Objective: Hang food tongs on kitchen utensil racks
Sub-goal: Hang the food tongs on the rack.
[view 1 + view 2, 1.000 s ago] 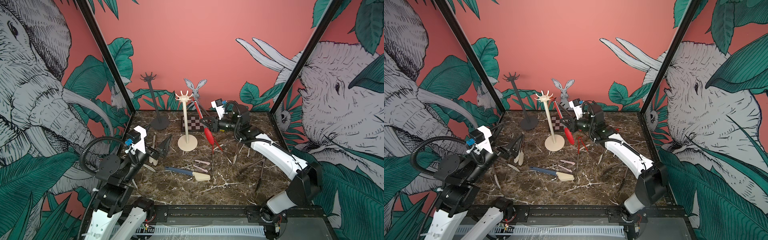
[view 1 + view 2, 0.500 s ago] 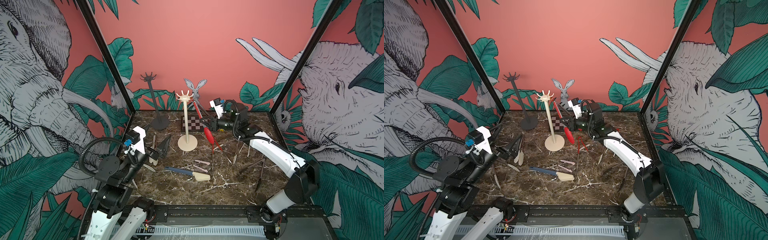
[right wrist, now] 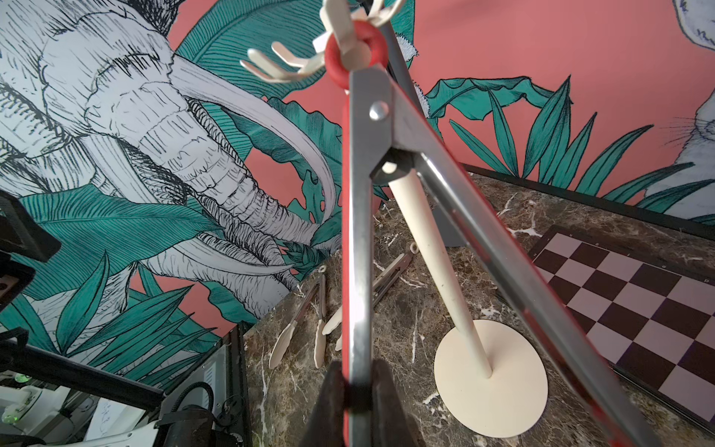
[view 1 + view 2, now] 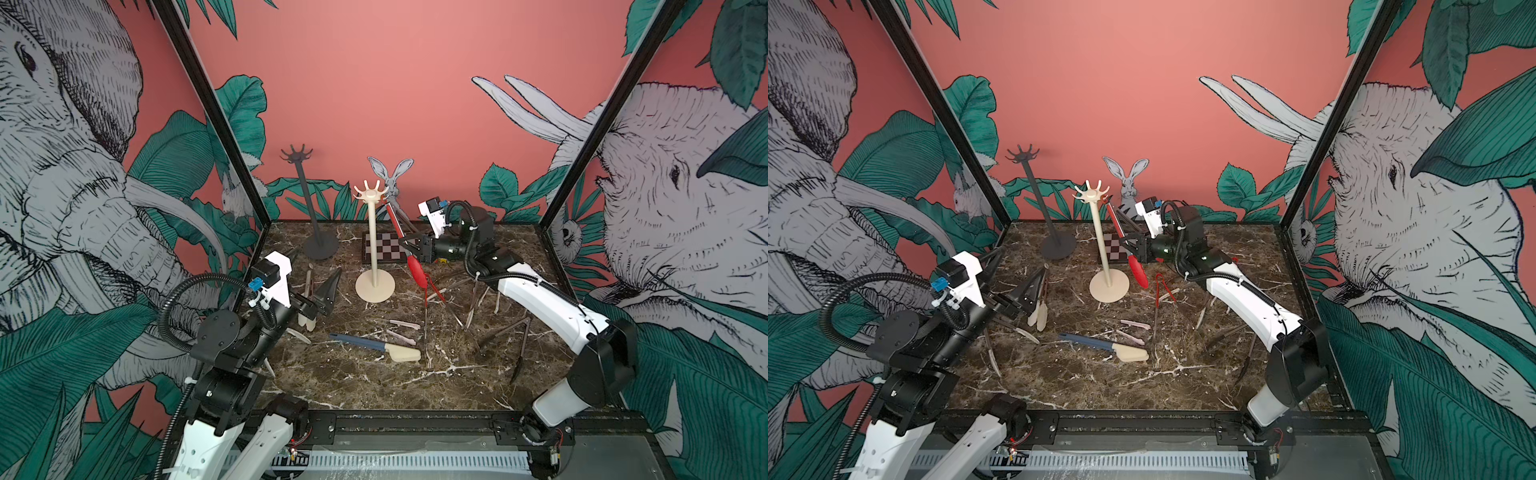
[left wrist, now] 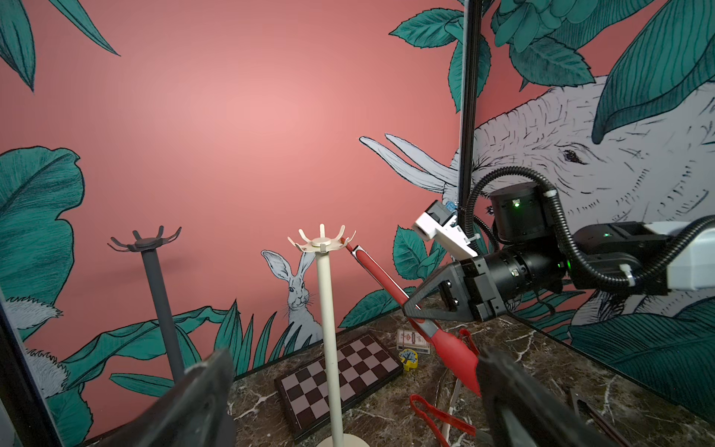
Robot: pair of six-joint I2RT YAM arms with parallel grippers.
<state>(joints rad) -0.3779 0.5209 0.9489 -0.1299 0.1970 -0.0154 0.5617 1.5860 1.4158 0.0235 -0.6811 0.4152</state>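
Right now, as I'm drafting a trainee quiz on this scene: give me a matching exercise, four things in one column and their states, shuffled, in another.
Things
1 red-tipped tongs
2 dark grey rack
3 blue-handled tongs
4 left gripper

States
A lying flat on the table
B open, holding nothing
C ring over a cream rack prong, arm pinched by the right gripper
D standing, hooks bare

Pairs: 1-C, 2-D, 3-A, 4-B

Tongs point(image 3: 360, 232): brushed, shiny metal arms with smooth red rubbery tips. Cream rack point(image 3: 425, 232): matt, smooth, plastic-looking. Table point(image 4: 374, 382): polished dark marble pattern with white veins
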